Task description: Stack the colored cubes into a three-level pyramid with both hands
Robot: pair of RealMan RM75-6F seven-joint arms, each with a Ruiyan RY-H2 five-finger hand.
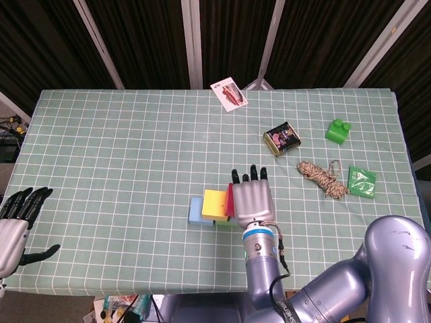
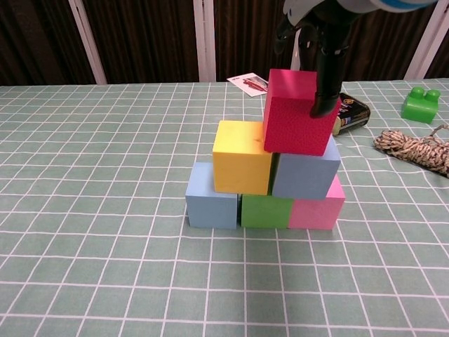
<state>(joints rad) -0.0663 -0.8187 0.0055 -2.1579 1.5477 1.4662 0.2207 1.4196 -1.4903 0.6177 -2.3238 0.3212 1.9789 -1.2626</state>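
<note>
1. Cubes number six in the chest view: a light blue cube (image 2: pixel 211 196), a green cube (image 2: pixel 266 210) and a pink cube (image 2: pixel 317 206) in the bottom row on the table (image 2: pixel 105 267); a yellow cube (image 2: pixel 243 156) and a grey-blue cube (image 2: pixel 306 168) on the second level; one crimson cube (image 2: pixel 300 112) on top, tilted and sitting over the grey-blue cube more than the yellow one.
2. From the head view we make out only the light blue, yellow and crimson cubes plus a sliver of green, because the right hand (image 1: pixel 252 196) covers the rest of the stack.
3. In the chest view we see a dark finger of the right hand laid on the crimson cube's near face; the hand grips that cube.
4. Only the head view shows the left hand (image 1: pixel 17 222), one, at the table's near left edge, well apart from the stack, fingers apart and holding nothing.
5. We count one card (image 1: pixel 229 93), one tin (image 1: pixel 281 138), one green toy brick (image 1: pixel 338 130), one rope coil (image 1: pixel 322 176) and one green packet (image 1: pixel 361 181).
</note>
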